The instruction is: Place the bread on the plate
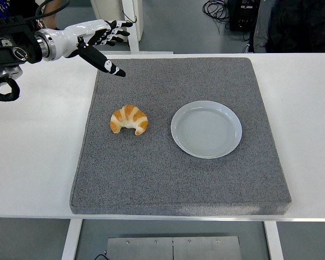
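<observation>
A golden croissant-shaped bread (129, 119) lies on the grey mat (151, 179), left of centre. An empty pale blue plate (206, 129) sits on the mat to its right, a short gap away. My left hand (105, 43) is raised over the mat's far left corner, well behind the bread. Its fingers are spread and hold nothing, with the thumb pointing down toward the mat. The right arm is out of view.
The mat lies on a white table (38, 157). A person's dark clothing (298, 24) shows at the top right behind the table, and cables (216, 8) lie on the floor beyond.
</observation>
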Controlling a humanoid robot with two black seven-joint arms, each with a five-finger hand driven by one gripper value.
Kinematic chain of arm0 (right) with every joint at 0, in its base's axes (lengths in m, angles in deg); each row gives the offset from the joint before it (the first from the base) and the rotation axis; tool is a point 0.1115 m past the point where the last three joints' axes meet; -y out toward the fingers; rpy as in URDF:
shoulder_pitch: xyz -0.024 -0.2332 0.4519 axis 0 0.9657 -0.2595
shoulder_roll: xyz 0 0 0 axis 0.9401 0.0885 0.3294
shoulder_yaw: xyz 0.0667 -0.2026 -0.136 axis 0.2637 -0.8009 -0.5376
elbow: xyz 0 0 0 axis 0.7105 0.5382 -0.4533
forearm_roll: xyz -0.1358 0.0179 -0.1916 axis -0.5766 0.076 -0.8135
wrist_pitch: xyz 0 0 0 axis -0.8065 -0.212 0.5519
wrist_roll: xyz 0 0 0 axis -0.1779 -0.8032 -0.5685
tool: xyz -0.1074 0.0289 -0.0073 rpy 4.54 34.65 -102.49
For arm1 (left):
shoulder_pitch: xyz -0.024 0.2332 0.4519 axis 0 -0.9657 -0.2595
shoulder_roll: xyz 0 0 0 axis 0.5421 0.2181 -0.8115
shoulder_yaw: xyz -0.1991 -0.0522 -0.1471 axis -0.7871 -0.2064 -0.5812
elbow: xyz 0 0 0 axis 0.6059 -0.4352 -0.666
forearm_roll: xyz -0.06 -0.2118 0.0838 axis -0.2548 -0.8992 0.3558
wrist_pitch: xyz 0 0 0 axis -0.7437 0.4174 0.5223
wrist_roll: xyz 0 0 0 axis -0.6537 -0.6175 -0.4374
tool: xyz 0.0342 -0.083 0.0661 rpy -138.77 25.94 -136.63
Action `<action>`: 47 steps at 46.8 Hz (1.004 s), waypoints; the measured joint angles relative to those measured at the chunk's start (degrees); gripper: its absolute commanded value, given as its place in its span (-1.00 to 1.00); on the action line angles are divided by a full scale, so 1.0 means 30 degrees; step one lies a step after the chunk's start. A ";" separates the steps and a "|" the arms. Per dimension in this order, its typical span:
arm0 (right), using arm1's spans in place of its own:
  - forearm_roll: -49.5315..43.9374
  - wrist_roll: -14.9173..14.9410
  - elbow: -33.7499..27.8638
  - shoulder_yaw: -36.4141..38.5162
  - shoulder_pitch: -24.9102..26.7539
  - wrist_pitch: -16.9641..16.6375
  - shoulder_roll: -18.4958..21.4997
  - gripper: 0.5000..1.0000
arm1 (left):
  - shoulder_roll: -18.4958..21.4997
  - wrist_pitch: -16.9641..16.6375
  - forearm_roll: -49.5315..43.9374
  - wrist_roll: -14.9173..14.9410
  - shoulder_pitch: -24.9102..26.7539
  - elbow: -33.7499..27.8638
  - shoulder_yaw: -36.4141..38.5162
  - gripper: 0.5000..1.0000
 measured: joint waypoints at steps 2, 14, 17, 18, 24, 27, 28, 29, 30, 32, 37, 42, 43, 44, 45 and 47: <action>0.0000 0.0001 0.0000 -0.0001 -0.0002 -0.0001 0.0000 1.00 | -0.0065 0.0016 0.0239 -0.0009 0.0121 -0.0035 0.0325 0.89; 0.0000 0.0009 0.0000 -0.0001 -0.0001 -0.0003 0.0000 1.00 | -0.0099 -0.0118 0.3205 -0.0247 -0.0171 -0.0044 0.0357 0.88; 0.0000 0.0010 0.0000 0.0000 0.0000 -0.0011 0.0000 1.00 | -0.0099 -0.0174 0.3886 -0.0333 -0.0520 -0.0044 0.0296 0.88; 0.0000 0.0010 0.0000 0.0000 -0.0001 -0.0011 0.0000 1.00 | -0.0099 -0.0196 0.4073 -0.0343 -0.0662 -0.0043 0.0272 0.88; 0.0000 0.0010 0.0000 -0.0001 -0.0001 -0.0013 0.0000 1.00 | -0.0077 -0.0521 0.5477 -0.0389 -0.1815 -0.0035 -0.0142 0.88; 0.0001 0.0010 -0.0002 0.0000 0.0000 -0.0011 0.0000 1.00 | -0.0068 -0.0720 0.6041 -0.0389 -0.2499 -0.0026 -0.0421 0.88; 0.0000 0.0010 0.0000 -0.0001 0.0000 -0.0010 0.0000 1.00 | -0.0069 -0.0792 0.6196 -0.0388 -0.2698 -0.0011 -0.0516 0.88; 0.0000 0.0011 0.0000 0.0000 0.0000 -0.0011 0.0001 1.00 | -0.0079 -0.0885 0.6347 -0.0388 -0.2942 -0.0002 -0.0615 0.88; 0.0000 0.0009 0.0000 0.0000 -0.0001 -0.0011 0.0000 1.00 | -0.0084 -0.0948 0.6452 -0.0388 -0.3129 0.0015 -0.0696 0.88; 0.0001 0.0009 0.0000 0.0000 0.0000 -0.0009 0.0000 1.00 | -0.0111 -0.1162 0.6691 -0.0388 -0.3567 0.0046 -0.0930 0.87; 0.0000 0.0009 0.0000 0.0000 0.0001 -0.0003 0.0000 1.00 | -0.0181 -0.1494 0.6949 -0.0372 -0.4336 0.0188 -0.1572 0.87; 0.0000 0.0009 0.0000 -0.0001 -0.0001 0.0004 0.0000 1.00 | -0.0537 -0.1759 0.6981 -0.0358 -0.4942 0.0430 -0.1900 0.88; 0.0000 0.0009 0.0000 -0.0001 -0.0001 0.0003 0.0000 1.00 | -0.0633 -0.1827 0.6976 -0.0355 -0.5014 0.0491 -0.1903 0.87; 0.0001 0.0007 0.0000 0.0000 0.0002 0.0004 0.0000 1.00 | -0.0721 -0.1917 0.6978 -0.0353 -0.5099 0.0577 -0.1904 0.88; 0.0001 0.0007 0.0000 0.0000 0.0003 0.0004 0.0000 1.00 | -0.0791 -0.2007 0.6977 -0.0353 -0.5220 0.0670 -0.1907 0.88; 0.0000 0.0009 0.0000 -0.0001 -0.0003 0.0002 -0.0001 1.00 | -0.0891 -0.2131 0.6980 -0.0353 -0.5502 0.0879 -0.1916 0.87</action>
